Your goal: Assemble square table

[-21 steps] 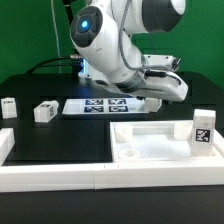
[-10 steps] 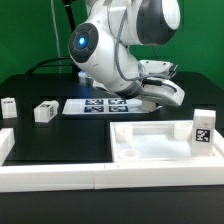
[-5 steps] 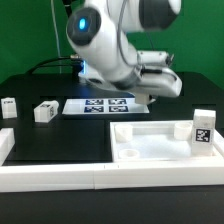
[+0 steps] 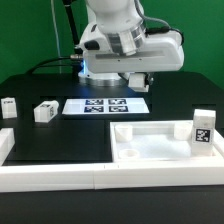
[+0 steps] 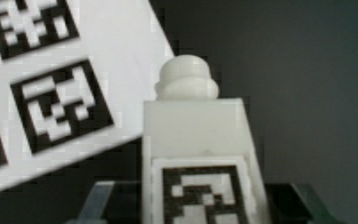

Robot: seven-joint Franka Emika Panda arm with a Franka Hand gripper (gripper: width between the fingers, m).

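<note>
Wrist view: my end effector (image 4: 136, 80) is clamped on a white leg (image 5: 197, 130), hanging above the marker board (image 4: 105, 105). The table top (image 4: 150, 143) lies on the desk (image 4: 60, 135) toward the exterior view's right, with a second leg (image 4: 203, 127) upright at its corner. A third leg (image 4: 44, 111) and a fourth leg (image 4: 9, 107) sit well apart at the left.

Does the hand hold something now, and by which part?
Yes, a leg. The hand grips its tagged body at the end opposite the rounded peg, as the wrist view shows.
</note>
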